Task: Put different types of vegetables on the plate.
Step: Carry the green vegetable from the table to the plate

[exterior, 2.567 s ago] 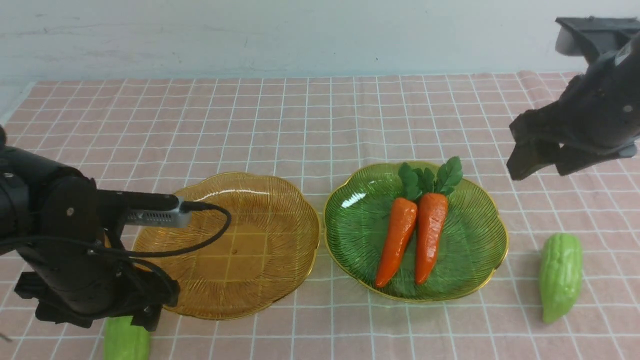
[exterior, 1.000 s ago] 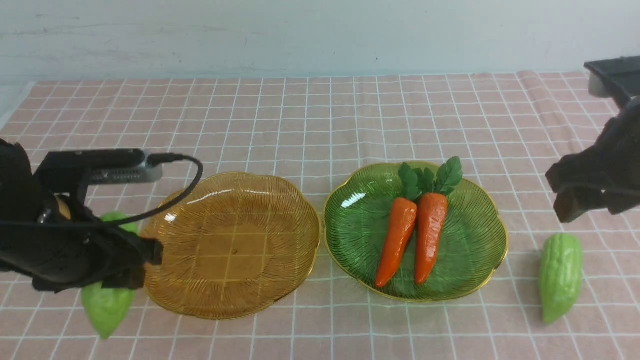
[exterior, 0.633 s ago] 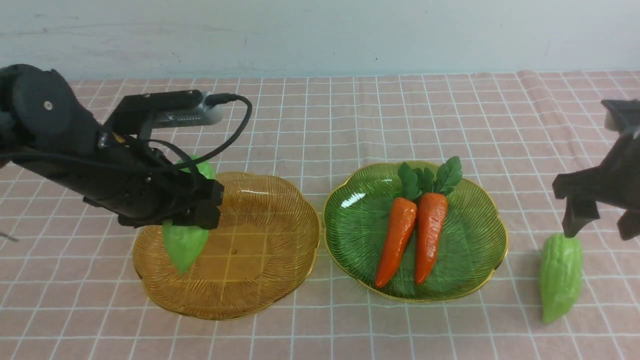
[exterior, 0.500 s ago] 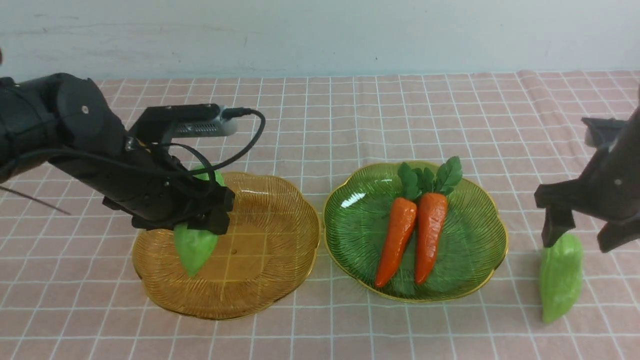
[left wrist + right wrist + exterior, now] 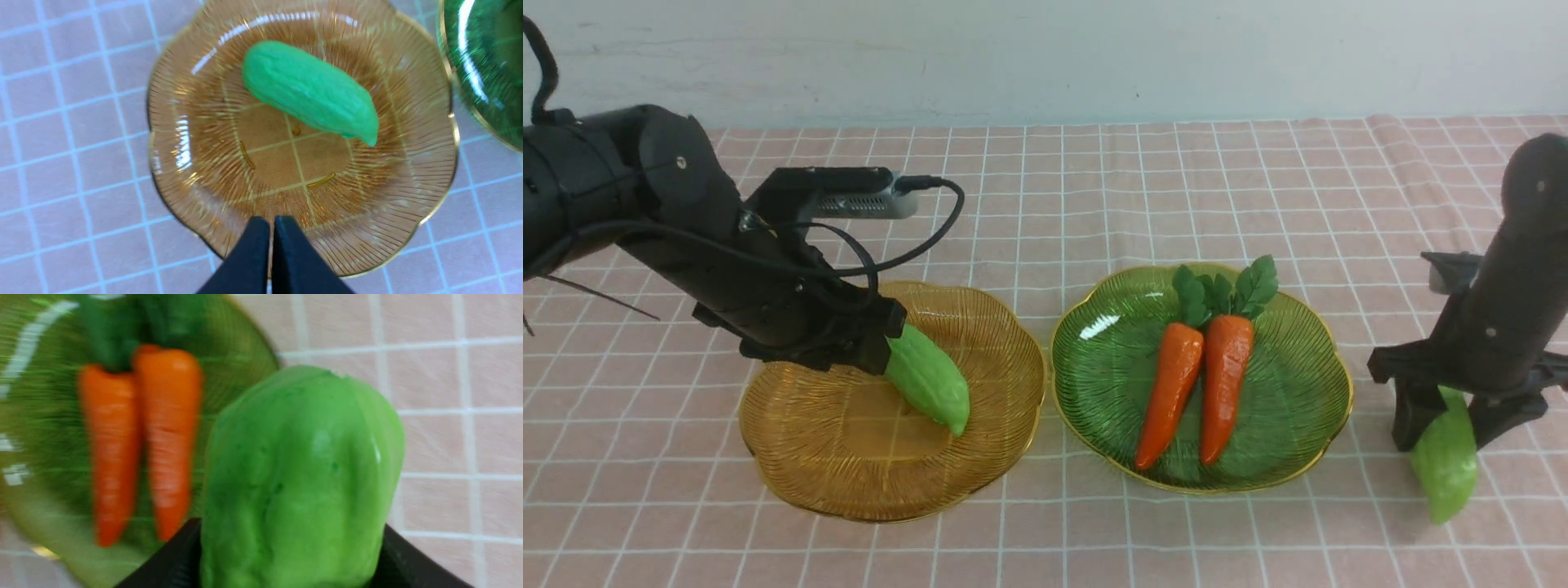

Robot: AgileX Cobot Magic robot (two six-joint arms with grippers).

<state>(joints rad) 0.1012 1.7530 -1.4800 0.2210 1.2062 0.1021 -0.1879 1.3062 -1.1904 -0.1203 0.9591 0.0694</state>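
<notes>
One light green gourd (image 5: 929, 385) (image 5: 310, 92) lies loose on the amber plate (image 5: 833, 457) (image 5: 196, 163). My left gripper (image 5: 878, 351) (image 5: 271, 222) hangs over that plate's edge, shut and empty, beside the gourd's thick end. Two orange carrots (image 5: 1172, 392) (image 5: 1225, 384) with green tops lie side by side on the green plate (image 5: 1086, 384). At the right, above the cloth, my right gripper (image 5: 1444, 429) (image 5: 292, 559) holds the second gourd (image 5: 1450, 474) (image 5: 302, 469) lifted, one finger on each side; its top is hidden by the fingers.
Both plates sit side by side on a pink checked cloth (image 5: 1045, 204). A pale wall (image 5: 1045, 57) runs along the far edge. The left arm's cable (image 5: 931, 237) loops above the amber plate.
My left gripper carried a gourd over the amber plate, let it go and shut empty; the gourd now lies on the plate. The right arm came down, closed around the right gourd and lifted it.
</notes>
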